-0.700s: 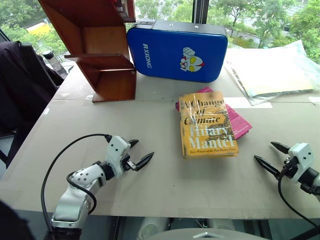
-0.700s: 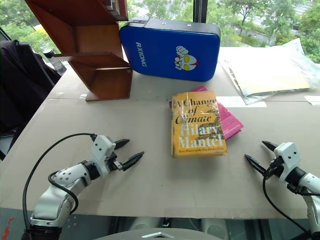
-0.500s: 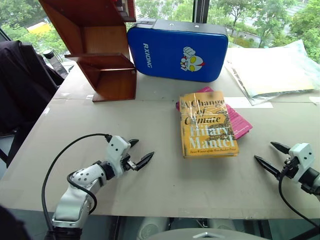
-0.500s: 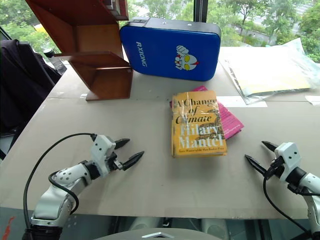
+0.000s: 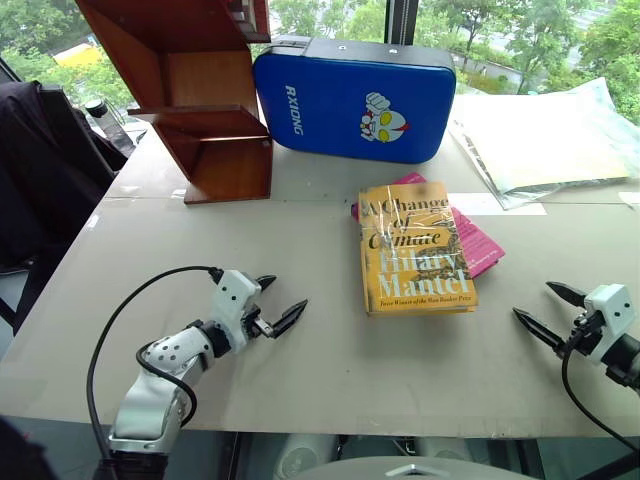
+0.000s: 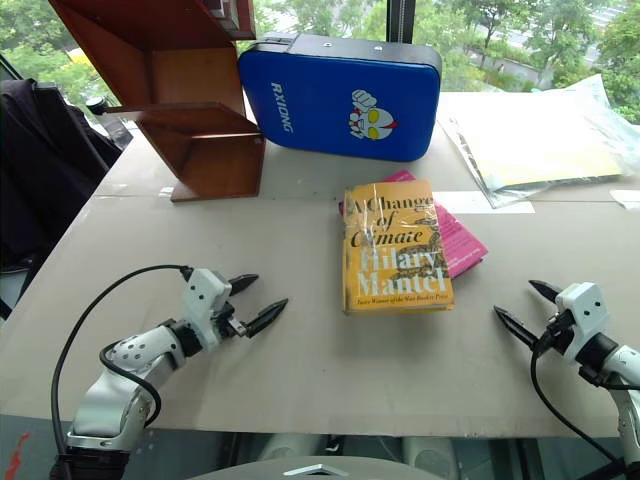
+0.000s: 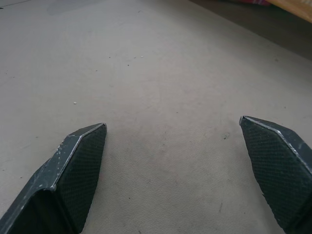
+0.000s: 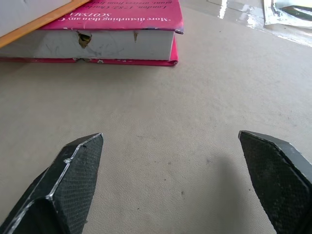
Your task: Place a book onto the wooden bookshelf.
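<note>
A: Start at the jaws. How do they stand?

B: Both spread wide with nothing between them. The left gripper (image 5: 276, 303) hangs over bare tabletop on the near left; the right gripper (image 5: 546, 313) is near the table's (image 5: 330, 370) near right edge, aimed inward at the books.

A: And the book?

B: The book (image 5: 414, 249) lies flat, cover up, around the middle of the table, between the two grippers and apart from both. It rests partly on the pink book (image 8: 122, 34), which sticks out on its right and far sides.

A: The wooden bookshelf?

B: At the far left corner (image 5: 205, 95), well apart from the book, just beside the blue case (image 5: 355, 98).

A: What could go wrong?

B: I'd judge the plastic wrap the main risk: it is glossy, so fingers closing on it may slide. Also, a low approach from the right could catch the pink book instead, or shove both along. The book is thick, so a one-sided pinch may let it sag and drop on the long carry to the shelf.
</note>
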